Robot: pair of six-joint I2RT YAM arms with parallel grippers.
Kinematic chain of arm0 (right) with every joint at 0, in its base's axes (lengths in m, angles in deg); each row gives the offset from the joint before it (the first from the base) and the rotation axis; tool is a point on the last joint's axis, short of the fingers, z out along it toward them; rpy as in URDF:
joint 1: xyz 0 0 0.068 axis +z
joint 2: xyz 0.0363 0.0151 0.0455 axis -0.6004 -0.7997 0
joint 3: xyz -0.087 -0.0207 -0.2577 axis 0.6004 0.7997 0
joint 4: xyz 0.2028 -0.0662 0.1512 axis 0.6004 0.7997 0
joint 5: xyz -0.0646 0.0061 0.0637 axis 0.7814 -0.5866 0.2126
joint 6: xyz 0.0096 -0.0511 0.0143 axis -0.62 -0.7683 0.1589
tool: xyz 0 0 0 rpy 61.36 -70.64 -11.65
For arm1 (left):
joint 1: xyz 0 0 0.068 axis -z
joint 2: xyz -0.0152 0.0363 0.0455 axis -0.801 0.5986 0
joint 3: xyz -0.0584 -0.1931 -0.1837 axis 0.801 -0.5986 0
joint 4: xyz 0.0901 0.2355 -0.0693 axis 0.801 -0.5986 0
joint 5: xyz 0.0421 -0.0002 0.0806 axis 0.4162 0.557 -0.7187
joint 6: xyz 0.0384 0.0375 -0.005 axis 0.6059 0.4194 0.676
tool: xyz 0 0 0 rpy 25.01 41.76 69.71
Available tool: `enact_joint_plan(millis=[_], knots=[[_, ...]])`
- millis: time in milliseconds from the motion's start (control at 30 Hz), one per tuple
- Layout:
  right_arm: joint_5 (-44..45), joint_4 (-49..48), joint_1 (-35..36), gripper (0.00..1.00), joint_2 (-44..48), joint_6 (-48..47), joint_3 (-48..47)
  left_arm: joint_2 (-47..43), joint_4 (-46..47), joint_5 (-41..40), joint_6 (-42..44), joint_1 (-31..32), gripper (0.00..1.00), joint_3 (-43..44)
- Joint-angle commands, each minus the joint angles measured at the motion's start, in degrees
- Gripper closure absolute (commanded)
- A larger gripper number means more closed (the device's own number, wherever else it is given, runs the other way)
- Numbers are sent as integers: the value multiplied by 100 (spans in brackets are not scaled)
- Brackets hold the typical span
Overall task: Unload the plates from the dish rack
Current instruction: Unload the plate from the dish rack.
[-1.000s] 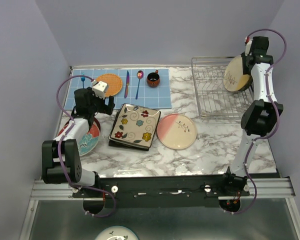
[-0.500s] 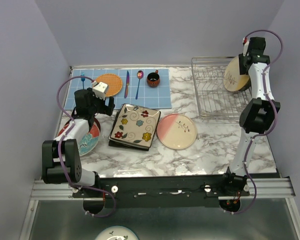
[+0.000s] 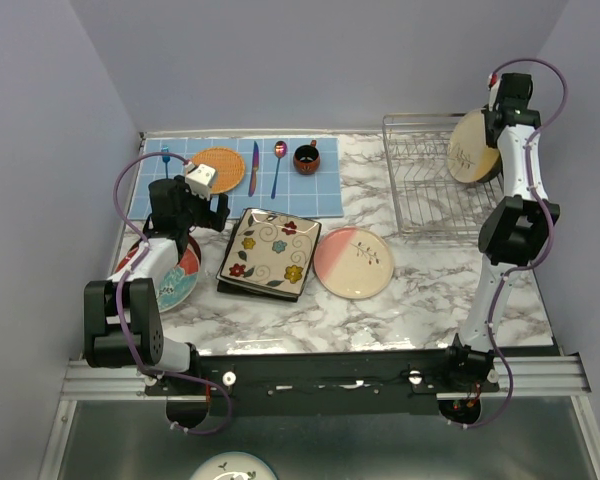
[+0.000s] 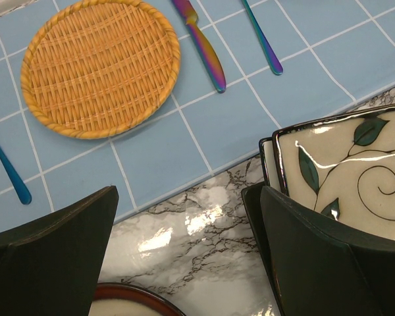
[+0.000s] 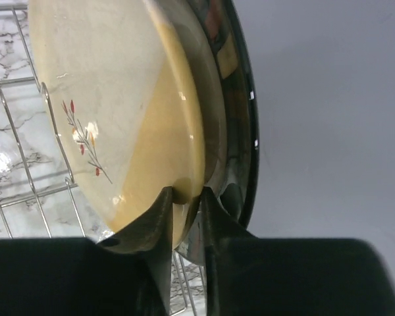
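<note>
- Fingers [image 5: 159, 227] of the right gripper [image 5: 184, 196] are seen drawn narrow on the rim of the cream plate [image 5: 118, 99]. One pad is set on its sprigged face and the other is slipped behind it, so a pinch on that rim is judged to be made.
- A dark plate [image 5: 242, 131] is stood just behind the cream one, touching or nearly so. The back finger is lodged in the gap between the two.
- Both plates are held on edge at the right end of the rack [image 3: 420, 190], by the far right corner of the counter [image 3: 430, 290]. The cream plate's face is tilted toward the rack's left end.
- The plate's plane is lined up with the fingers, so a pull upward along that plane, clear of the prongs, is judged to be what the lift calls for. A sideways pull may drag the dark plate along.
- The left gripper [image 4: 187, 197] is held wide open with nothing in it, well apart near the counter's left edge, so the right arm is plainly the nearer.
- A square plate and a pink plate are laid flat mid-counter, and a red-rimmed plate at the counter's left end.
</note>
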State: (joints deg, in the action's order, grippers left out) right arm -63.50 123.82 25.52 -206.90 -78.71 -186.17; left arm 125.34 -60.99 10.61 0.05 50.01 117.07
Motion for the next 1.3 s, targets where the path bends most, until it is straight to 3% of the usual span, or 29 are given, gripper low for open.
enact_joint_plan(millis=[0, 67, 800, 1100, 1267], knots=[[26, 81, -75, 93, -226, -44, -132, 40, 111, 150, 82, 32, 1, -29], [-71, 117, -66, 99, -173, 17, -150, 40, 111, 141, 109, 41, 1, -29], [-1038, 416, -58, 99, 864, 255, 51, -74, 50, 168, 56, 32, 1, -11], [-880, 188, -49, 99, 741, 185, 570, -153, 14, 141, 109, 32, 1, -64], [-836, 301, -49, 99, 522, 158, 334, -127, -3, 141, 135, 41, 1, -38]])
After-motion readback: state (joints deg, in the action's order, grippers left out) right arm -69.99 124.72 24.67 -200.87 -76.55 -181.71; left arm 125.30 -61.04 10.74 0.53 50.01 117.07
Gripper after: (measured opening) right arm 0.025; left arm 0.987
